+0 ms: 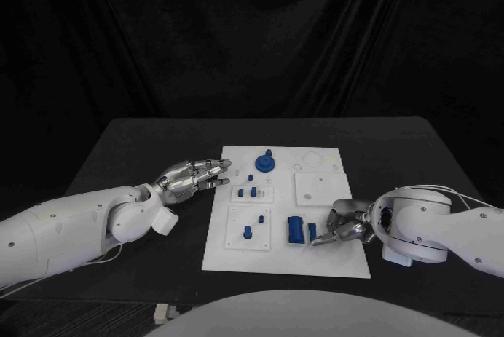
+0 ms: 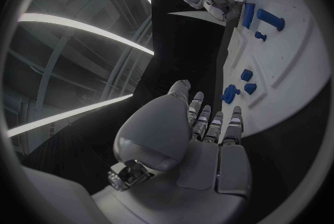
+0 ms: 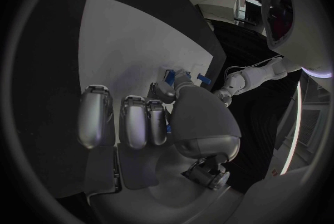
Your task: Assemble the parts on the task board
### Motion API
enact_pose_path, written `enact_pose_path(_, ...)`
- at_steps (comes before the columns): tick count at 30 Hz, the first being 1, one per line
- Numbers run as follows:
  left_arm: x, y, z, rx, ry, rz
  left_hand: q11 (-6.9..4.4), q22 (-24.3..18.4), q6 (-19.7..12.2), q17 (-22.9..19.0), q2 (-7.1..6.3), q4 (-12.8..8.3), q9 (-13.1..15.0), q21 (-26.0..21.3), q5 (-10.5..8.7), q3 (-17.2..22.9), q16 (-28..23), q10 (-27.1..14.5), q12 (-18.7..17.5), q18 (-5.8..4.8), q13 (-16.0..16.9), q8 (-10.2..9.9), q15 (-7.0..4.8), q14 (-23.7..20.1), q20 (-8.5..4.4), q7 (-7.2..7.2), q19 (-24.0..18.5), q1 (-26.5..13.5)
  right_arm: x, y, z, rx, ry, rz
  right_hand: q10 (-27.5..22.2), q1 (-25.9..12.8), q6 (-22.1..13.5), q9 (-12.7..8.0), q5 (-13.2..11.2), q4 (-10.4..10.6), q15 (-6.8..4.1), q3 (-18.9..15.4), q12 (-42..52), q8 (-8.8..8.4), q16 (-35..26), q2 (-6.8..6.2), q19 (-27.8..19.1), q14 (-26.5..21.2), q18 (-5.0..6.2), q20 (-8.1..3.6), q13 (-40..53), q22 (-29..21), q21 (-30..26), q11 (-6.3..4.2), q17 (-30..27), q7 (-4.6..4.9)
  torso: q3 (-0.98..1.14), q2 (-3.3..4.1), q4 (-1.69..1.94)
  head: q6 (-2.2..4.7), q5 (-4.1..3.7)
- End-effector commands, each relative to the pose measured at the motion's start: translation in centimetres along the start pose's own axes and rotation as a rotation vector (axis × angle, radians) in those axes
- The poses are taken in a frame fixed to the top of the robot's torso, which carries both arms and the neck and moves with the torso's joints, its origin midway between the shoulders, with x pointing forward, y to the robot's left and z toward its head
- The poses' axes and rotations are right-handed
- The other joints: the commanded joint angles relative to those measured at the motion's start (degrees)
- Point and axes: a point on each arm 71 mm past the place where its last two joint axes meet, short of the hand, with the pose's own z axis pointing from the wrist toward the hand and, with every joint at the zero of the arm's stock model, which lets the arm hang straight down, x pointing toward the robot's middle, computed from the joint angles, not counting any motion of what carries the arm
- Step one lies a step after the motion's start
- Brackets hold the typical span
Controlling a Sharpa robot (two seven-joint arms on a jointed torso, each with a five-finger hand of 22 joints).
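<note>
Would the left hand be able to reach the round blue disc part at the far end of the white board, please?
Probably yes. The left hand hovers open beside the white board at its left edge, and the round blue disc part lies just beyond its fingertips with nothing between them.

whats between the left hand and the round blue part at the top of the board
In the head view, just bare white task board between the left hand and the round blue part.

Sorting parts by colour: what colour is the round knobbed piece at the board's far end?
Blue; the round knobbed piece shows best in the head view.
</note>
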Motion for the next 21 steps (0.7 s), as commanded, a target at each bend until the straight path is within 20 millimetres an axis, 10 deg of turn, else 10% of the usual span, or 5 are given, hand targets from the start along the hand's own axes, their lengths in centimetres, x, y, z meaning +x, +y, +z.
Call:
enact_pose_path(1,0.2,0.01,0.07,0.009,0.016,-0.013,0.47,-0.1,-0.2,0.1,0.17,0.1,0.0,0.3,0.25,0.4,0.4,0.0,0.3,0.69,0.1,0.3,0.36,0.1,0.0,0.29,0.2,0.0,0.36,-0.37,0.17,0.031,0.011,-0.008,5.8,1.0,1.3,7.9,-0.2,-0.4,-0.51,0.0,0.2,2.93,-0.3,0.19,0.7,3.8,0.57,-0.32,15.1,10.7,-0.2,-0.4,3.8,-1.45,0.0,0.02,-0.01,0.01,0.03)
enact_pose_path(21,0.19,0.04,0.02,0.007,0.016,-0.013,0.48,-0.1,-0.3,0.1,0.19,0.0,0.0,0.3,0.26,0.5,0.4,0.0,0.3,0.68,0.1,0.3,0.42,0.1,0.03,0.3,0.2,0.0,0.26,-0.36,0.61,0.032,-0.027,0.03,5.8,2.2,-0.1,7.6,-1.3,-0.4,-0.52,0.2,0.2,1.17,-0.4,2.1,0.8,3.9,0.58,-0.33,15.1,10.7,-0.3,-0.38,3.7,-1.41,-0.01,0.0,0.01,0.01,0.31)
